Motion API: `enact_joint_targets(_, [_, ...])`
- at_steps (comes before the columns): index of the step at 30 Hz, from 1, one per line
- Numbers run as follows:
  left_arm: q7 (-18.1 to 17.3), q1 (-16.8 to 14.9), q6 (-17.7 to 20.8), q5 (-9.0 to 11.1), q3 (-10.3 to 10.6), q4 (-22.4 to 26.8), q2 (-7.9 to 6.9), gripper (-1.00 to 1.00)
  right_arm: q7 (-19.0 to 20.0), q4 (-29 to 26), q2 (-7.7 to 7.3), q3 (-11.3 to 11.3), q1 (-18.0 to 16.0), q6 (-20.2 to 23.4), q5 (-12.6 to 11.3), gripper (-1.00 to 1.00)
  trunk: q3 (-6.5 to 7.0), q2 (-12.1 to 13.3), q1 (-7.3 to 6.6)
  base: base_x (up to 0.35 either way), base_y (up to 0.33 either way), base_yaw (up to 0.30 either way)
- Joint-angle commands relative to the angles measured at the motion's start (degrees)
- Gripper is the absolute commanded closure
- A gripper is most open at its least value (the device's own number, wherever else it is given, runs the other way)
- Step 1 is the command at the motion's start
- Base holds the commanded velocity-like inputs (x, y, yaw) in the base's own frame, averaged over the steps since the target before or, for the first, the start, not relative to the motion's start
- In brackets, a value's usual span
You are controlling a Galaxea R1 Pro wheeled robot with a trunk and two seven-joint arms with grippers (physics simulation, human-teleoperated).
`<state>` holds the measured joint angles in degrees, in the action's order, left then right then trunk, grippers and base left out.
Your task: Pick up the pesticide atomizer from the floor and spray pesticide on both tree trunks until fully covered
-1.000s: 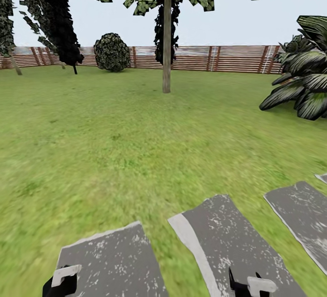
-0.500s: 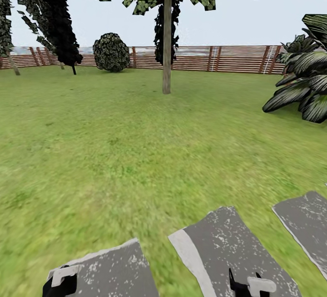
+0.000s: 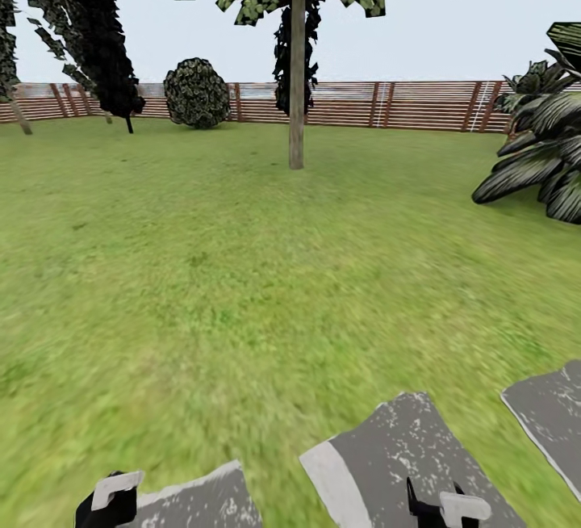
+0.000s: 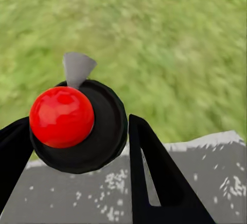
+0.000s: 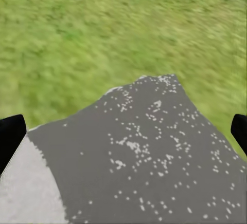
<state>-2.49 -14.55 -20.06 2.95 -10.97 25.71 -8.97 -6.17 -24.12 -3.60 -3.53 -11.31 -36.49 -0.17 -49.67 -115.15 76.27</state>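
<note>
In the left wrist view the pesticide atomizer [image 4: 62, 116] shows its red ball top, black round collar and a grey nozzle. It sits between the black fingers of my left gripper [image 4: 77, 126], which is shut on it. The head view has my left gripper [image 3: 113, 496] low at the bottom edge. My right gripper [image 3: 452, 506] hangs open over a stepping stone, with nothing between the fingers of the right gripper [image 5: 126, 126]. One tree stands straight ahead across the lawn, and its grey-tan tree trunk [image 3: 296, 84] rises bare to a green crown.
Grey stepping stones [image 3: 387, 455] lie just in front of me, another stone [image 3: 549, 415] to the right. A brown slat fence [image 3: 403, 104] closes the far side. A round shrub [image 3: 197, 93] and dark cypresses [image 3: 101, 35] stand back left, a broad-leaved plant [image 3: 541, 157] at right.
The whole view has shifted: the stepping stones have slid down toward the bottom edge and the tree sits slightly nearer, so the camera has moved forward. Both grippers hold their poses.
</note>
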Motion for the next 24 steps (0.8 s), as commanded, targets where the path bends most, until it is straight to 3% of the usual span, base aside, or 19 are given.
enact_joint_targets(1, [-0.23,-0.04,-0.16,0.30,-0.11,-0.04,0.01,1.00,-0.11,0.04,0.00,0.01,-0.03,-0.16,0.00,-1.00,-0.05,-0.02,0.03,0.339,0.000,0.000])
enact_joint_targets(24, [-0.23,-0.04,-0.16,0.30,-0.15,-0.04,0.01,1.00,-0.09,0.00,0.00,-0.01,-0.03,-0.16,0.00,-1.00,-0.05,-0.02,0.03,0.339,0.000,0.000])
